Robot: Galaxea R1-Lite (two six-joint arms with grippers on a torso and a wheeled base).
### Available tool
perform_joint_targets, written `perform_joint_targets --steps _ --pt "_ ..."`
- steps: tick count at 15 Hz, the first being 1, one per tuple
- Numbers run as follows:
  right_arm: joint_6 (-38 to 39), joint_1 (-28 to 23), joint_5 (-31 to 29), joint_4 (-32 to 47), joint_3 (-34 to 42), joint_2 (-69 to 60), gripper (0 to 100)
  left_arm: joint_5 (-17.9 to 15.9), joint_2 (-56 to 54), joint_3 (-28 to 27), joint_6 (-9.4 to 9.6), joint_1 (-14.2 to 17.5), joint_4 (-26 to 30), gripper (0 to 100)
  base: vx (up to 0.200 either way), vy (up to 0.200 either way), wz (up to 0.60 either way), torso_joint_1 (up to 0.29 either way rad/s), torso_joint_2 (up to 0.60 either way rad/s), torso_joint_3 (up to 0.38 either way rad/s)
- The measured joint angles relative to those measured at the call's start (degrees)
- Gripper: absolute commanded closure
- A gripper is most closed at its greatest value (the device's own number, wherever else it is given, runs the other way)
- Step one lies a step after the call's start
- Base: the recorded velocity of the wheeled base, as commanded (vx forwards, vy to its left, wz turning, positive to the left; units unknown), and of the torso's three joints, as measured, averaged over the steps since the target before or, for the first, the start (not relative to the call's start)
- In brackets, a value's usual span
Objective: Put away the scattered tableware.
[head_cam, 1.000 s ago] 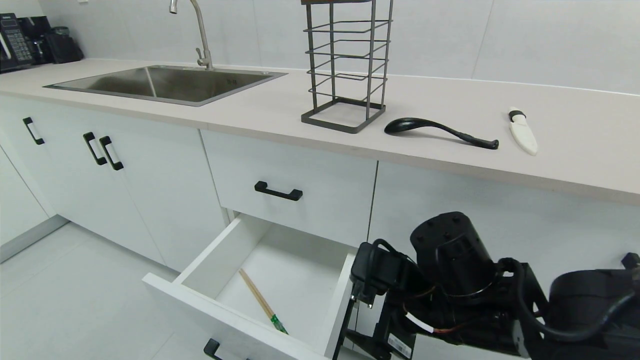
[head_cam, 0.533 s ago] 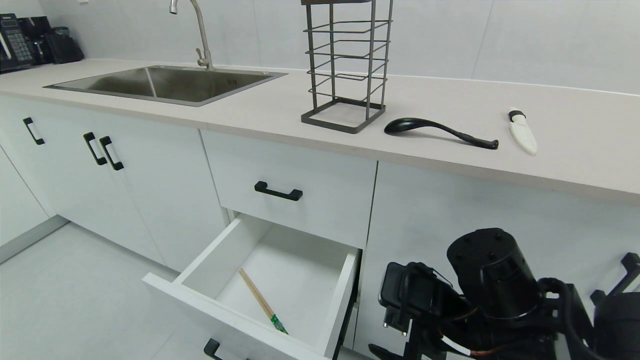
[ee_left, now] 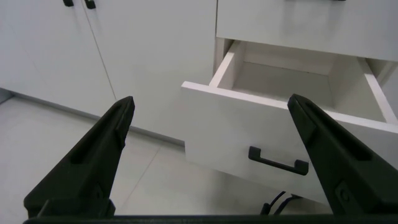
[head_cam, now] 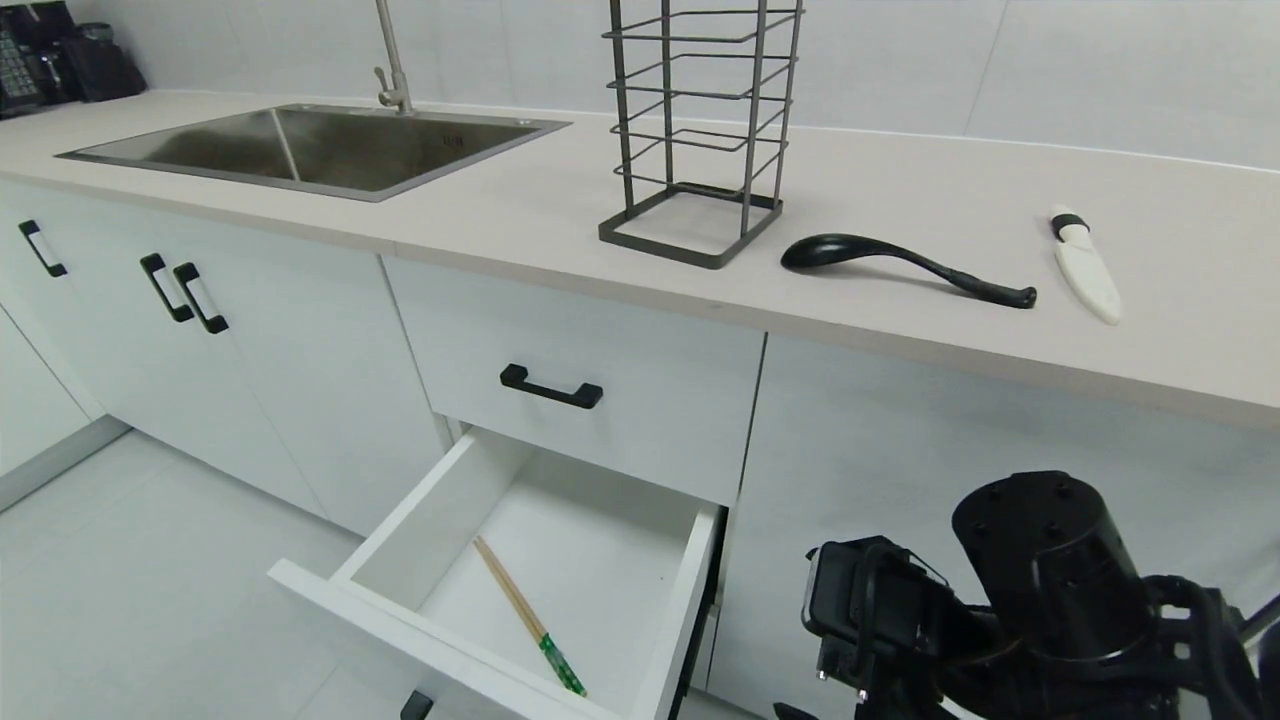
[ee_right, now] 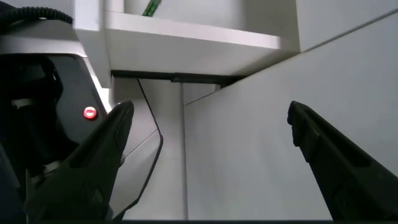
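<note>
Black and spread wide, my left claw [ee_left: 210,102] grips nothing; between its two fingers [ee_left: 93,155] I see the white front of the open drawer [ee_left: 249,134] with its dark handle [ee_left: 278,163], and pale floor beside it. My right claw [ee_right: 210,107] is just as far apart and just as bare, held low against a plain white cabinet panel, with the drawer's side wall [ee_right: 186,37] close by and a green tip [ee_right: 149,7] peeking over its edge.

In the head view my right arm [head_cam: 1040,590] sits at the lower right of the frame, below the counter and just right of the drawer [head_cam: 440,505]. The drawer is pulled out at the lower centre, and a pair of chopsticks [head_cam: 528,618] with green ends lies slanted on its floor. Directly above it is a shut drawer with a black handle [head_cam: 550,387], and to the left are cabinet doors with more black handles [head_cam: 185,295].

On the countertop [head_cam: 520,215], right of centre, a black ladle [head_cam: 900,262] lies on its side, bowl toward the wire rack [head_cam: 695,130] that stands just beside it. Near the ladle's handle end, at the right edge, lies a white utensil with a black band [head_cam: 1085,265]. The sink [head_cam: 310,150] and its tap [head_cam: 390,60] take the upper left.
</note>
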Motion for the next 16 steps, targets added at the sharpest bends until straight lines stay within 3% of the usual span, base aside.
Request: perform_joint_targets --steps 11,16 --pt "0.11 0.33 0.22 -0.29 -1.07 -0.33 0 -0.05 0.00 0.00 0.02 0.00 -0.09 0 0.000 0.000 0.00 0.182 -0.54 -0.217" --pt "0.16 0.44 0.22 -0.30 -2.71 0.72 0 -0.05 0.00 0.00 0.02 0.00 -0.02 0 0.000 0.000 0.00 0.360 -0.49 -0.231"
